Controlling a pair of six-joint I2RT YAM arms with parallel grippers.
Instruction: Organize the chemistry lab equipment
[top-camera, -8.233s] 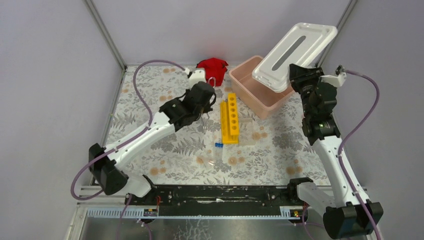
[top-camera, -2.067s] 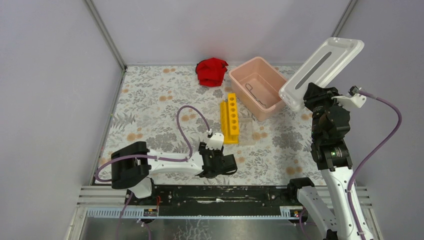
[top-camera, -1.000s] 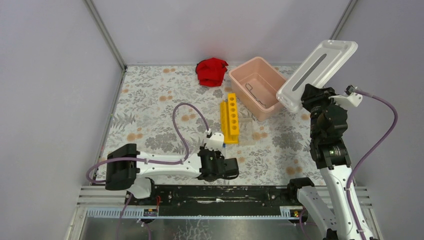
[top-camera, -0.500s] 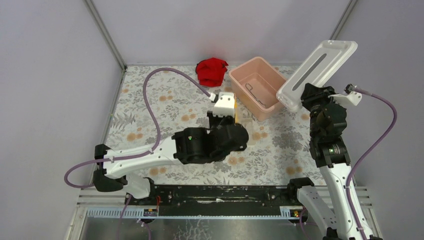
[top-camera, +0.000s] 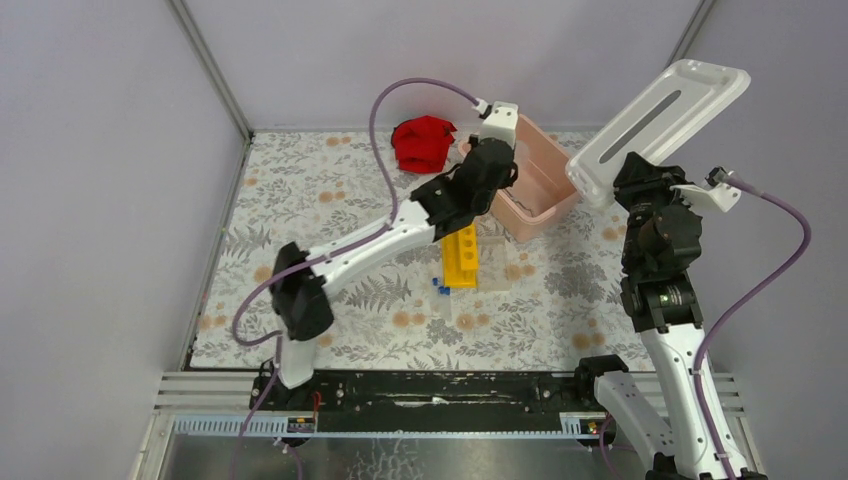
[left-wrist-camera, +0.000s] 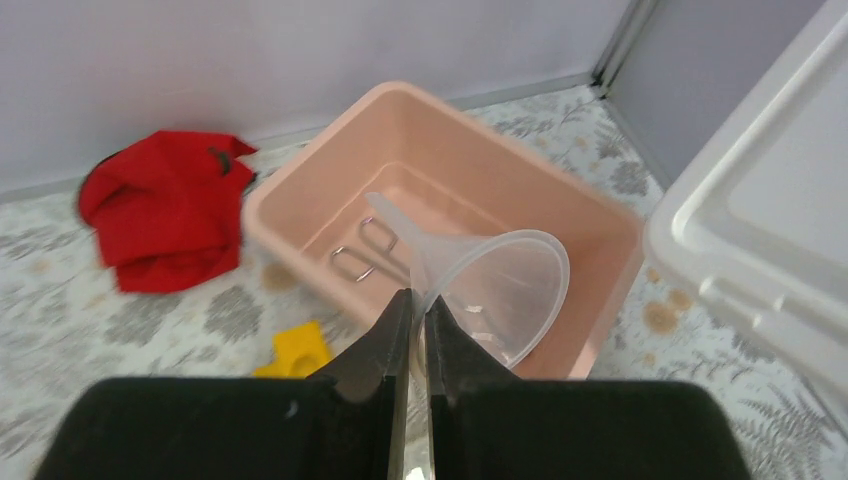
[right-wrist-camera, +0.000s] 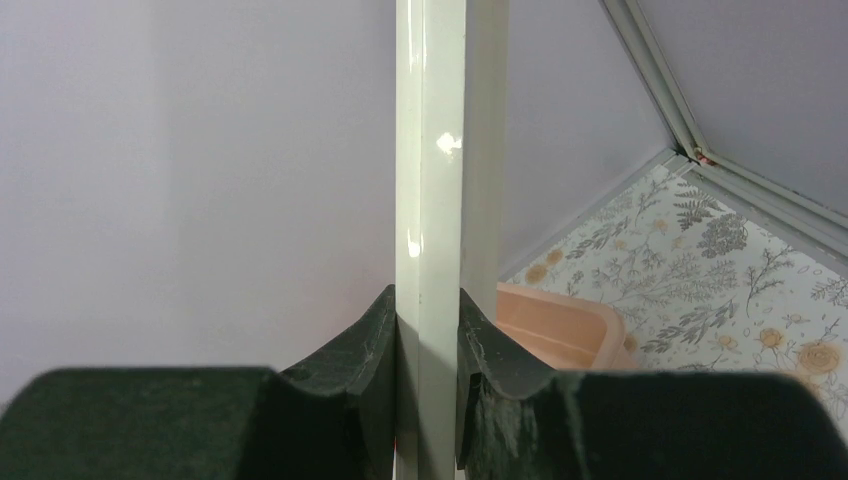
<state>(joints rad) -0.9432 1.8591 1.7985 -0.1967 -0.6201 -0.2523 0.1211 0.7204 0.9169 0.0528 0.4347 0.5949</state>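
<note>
Currently: left gripper (left-wrist-camera: 412, 310) pinched nearly shut on clear funnel (left-wrist-camera: 500, 285), poised over pinkish bin (left-wrist-camera: 560, 190); tongs (left-wrist-camera: 365, 255) inside. My right gripper (right-wrist-camera: 428, 300) clamps white lid (right-wrist-camera: 430, 150) aloft. Next, I judge: lower, release funnel into bin.

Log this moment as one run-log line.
left fingers: shut on clear funnel over pink bin | right fingers: holding white lid aloft | tongs: in bin

No writing, label or number seems readable anywhere in these views.
</note>
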